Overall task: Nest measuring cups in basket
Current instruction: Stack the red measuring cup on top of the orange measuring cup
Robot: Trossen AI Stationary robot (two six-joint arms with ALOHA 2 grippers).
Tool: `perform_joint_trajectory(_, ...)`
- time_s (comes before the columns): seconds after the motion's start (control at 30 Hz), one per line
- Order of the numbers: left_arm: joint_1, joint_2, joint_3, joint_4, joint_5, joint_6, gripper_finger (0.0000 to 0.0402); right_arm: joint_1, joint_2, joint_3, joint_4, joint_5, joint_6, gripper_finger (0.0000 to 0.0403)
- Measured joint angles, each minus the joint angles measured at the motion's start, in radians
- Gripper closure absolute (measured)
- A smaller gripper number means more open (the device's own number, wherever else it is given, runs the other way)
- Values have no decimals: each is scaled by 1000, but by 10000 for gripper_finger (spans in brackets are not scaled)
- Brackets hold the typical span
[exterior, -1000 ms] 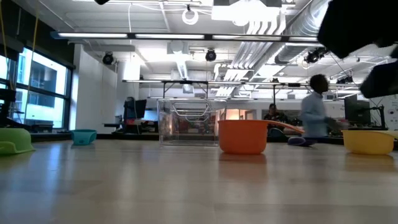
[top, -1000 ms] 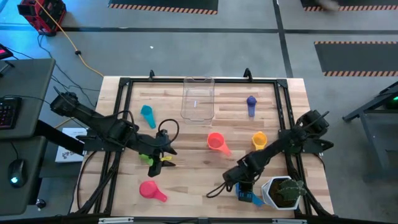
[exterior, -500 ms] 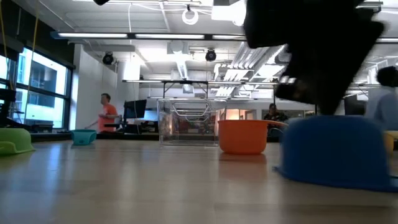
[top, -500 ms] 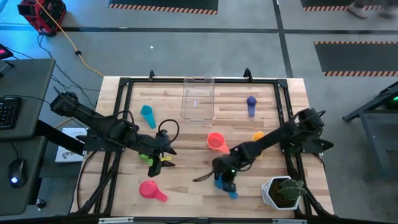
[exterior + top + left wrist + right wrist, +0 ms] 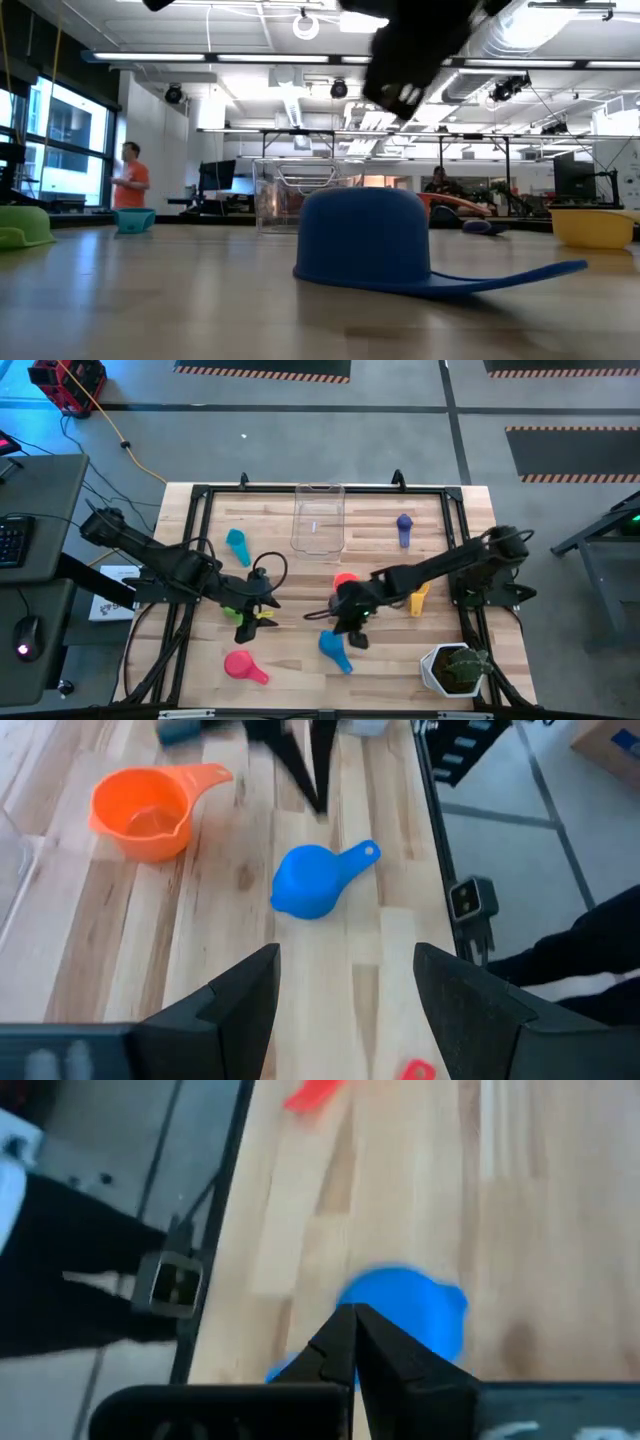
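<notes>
Lying mouth-down, blue measuring cup [image 5: 334, 649] — handle aimed toward table's front-right, right pincer [image 5: 345, 626] pressed together just above, left pincer [image 5: 268, 606] spread apart.

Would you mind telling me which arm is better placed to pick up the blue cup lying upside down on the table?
The right, I think. Its hand hangs shut just beside the blue cup, while the left hand waits open farther off, by the green cup.
</notes>
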Motion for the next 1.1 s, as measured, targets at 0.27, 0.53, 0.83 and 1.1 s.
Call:
perform_joint_trajectory(0.27, -1, -9, 0, -20, 18, 0, 182, 19, -267, -197, -103, 112, 138, 403)
perform_joint_trajectory(0.53, -1, -8, 0, -31, 23, -6, 182, 92, -465, -464, 117, 252, 450, 403)
perform_joint_trajectory(0.83, -18, 90, 2, -3, 300, 10, 182, 99, -483, -536, 268, 284, 528, 403)
perform_joint_trajectory(1.1, -99, 389, 123, -84, 404, 311, 182, 99, -483, -535, 260, 305, 522, 403)
